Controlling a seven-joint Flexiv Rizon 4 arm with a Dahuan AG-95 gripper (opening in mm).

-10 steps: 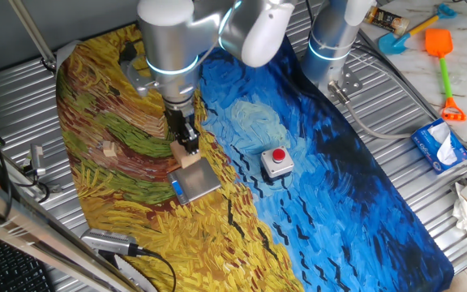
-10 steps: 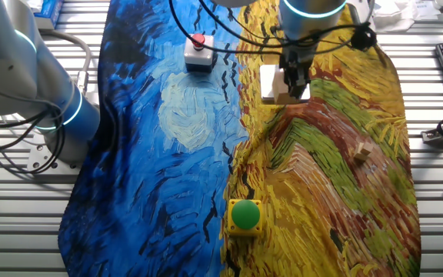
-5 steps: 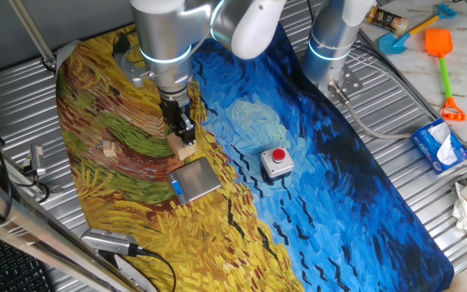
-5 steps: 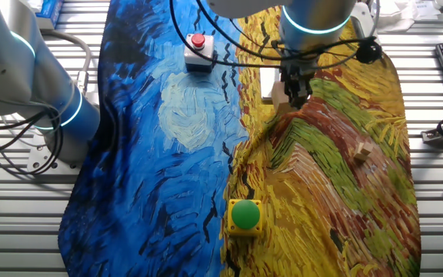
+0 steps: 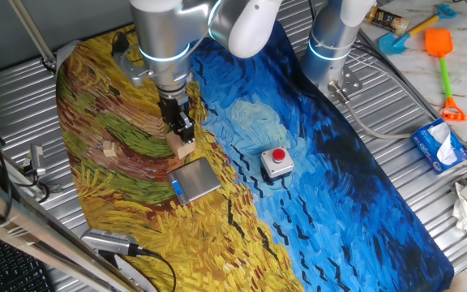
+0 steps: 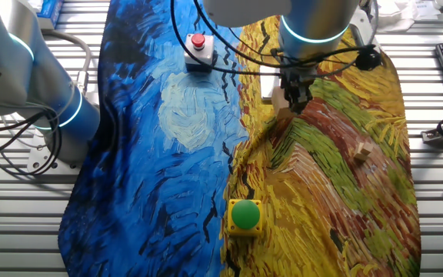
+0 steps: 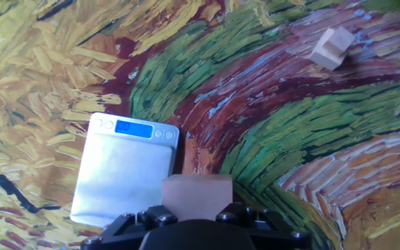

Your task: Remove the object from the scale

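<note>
Since a second ago I have carried the gripper (image 5: 182, 139) and the wooden block (image 5: 186, 149) clear of the scale (image 5: 194, 178); over the last half second the position has barely changed. I note the fingers clenched on the block, one at each side, in one fixed view. From the other fixed view the block (image 6: 285, 112) shows only as a tan sliver under the gripper (image 6: 294, 98), with the scale (image 6: 268, 83) partly hidden behind the arm.

In the hand view the block (image 7: 196, 196) sits at the bottom edge, just beside the scale (image 7: 120, 173) and off its plate. The plate is bare, its blue display strip on the far edge. Whether the block touches the painted cloth (image 5: 331, 186) or hangs just above it, I cannot tell.

Other items recorded: a small pale wooden piece (image 5: 109, 149) lies on the cloth well apart from the scale; a grey box with a red button (image 5: 277, 162) stands near the scale; a yellow box with a green button (image 6: 244, 216) stands near the cloth's edge in the other fixed view.
</note>
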